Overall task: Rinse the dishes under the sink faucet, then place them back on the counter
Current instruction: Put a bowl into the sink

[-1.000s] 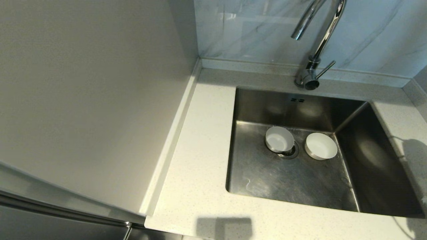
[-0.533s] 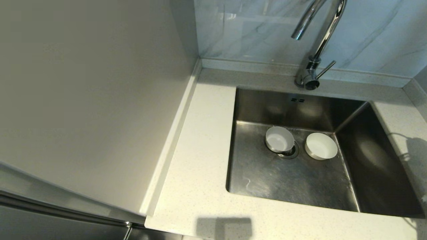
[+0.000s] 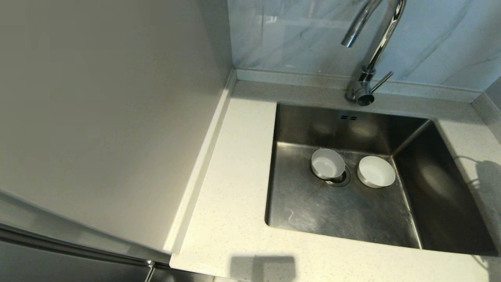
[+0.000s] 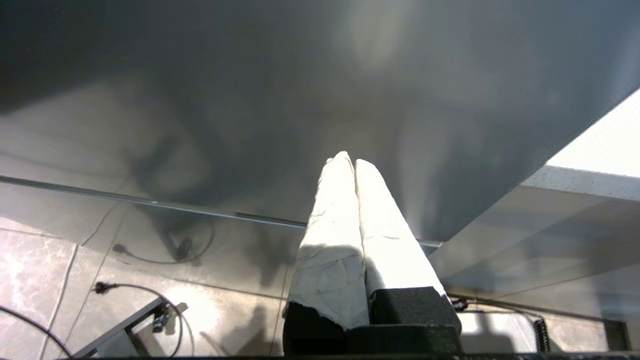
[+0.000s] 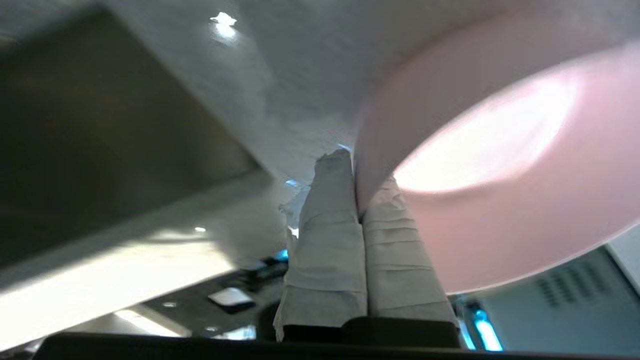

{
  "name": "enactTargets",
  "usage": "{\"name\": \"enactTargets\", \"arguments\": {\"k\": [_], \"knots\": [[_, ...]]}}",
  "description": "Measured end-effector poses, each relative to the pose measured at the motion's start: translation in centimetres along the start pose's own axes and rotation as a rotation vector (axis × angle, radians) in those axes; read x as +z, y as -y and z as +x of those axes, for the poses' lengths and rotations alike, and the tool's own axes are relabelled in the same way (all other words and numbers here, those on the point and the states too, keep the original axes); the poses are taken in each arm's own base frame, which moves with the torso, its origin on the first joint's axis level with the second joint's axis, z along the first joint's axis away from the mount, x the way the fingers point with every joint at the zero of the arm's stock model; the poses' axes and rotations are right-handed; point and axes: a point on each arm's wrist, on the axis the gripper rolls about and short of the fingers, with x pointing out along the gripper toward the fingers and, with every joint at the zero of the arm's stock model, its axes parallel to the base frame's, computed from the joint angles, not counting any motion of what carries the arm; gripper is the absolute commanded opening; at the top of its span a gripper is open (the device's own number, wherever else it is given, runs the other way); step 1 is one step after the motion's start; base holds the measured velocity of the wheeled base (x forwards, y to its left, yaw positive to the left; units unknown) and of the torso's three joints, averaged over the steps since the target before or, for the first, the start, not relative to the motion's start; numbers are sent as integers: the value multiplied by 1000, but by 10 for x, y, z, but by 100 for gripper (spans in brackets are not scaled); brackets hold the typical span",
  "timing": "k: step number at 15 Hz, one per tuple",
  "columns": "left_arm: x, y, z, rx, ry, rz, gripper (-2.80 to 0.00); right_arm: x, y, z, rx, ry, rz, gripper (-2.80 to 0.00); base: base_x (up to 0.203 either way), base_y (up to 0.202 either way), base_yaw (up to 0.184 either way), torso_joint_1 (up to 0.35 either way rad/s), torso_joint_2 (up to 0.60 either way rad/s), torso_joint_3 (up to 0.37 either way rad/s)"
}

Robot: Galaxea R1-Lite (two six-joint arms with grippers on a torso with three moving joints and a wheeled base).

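Two white bowls lie in the steel sink (image 3: 313,207): one bowl (image 3: 328,163) leans tilted at the drain strainer (image 3: 339,178), the other bowl (image 3: 376,171) sits upright to its right. The chrome faucet (image 3: 372,47) rises behind the basin, no water running. Neither arm shows in the head view. In the right wrist view my right gripper (image 5: 352,167) is shut on the rim of the pale pink bowl (image 5: 500,165), next to the counter (image 5: 300,75). My left gripper (image 4: 348,161) is shut and empty, parked low beside a grey cabinet panel.
A tall grey panel (image 3: 101,117) walls off the left of the counter (image 3: 235,188). Grey marbled tile (image 3: 297,35) backs the sink. A shadow lies on the counter's right strip (image 3: 485,172). Cables lie on the floor (image 4: 145,260) below the left arm.
The shadow on the counter's right strip has shifted slightly. The two white bowls in the sink have not moved.
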Motion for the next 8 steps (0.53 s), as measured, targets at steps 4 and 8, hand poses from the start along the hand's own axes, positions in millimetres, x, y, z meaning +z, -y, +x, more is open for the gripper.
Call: {"name": "enactTargets", "arguments": {"k": [4,8], "knots": [[0,0,0,-1,-1,0,-280,-6,-8,-5,4,10,-27,-280,0,0,0,0,0,0],[0,0,0,-1,-2,0,-280,-34,-47,-25,35,58,-245,-280,0,0,0,0,0,0]]}}
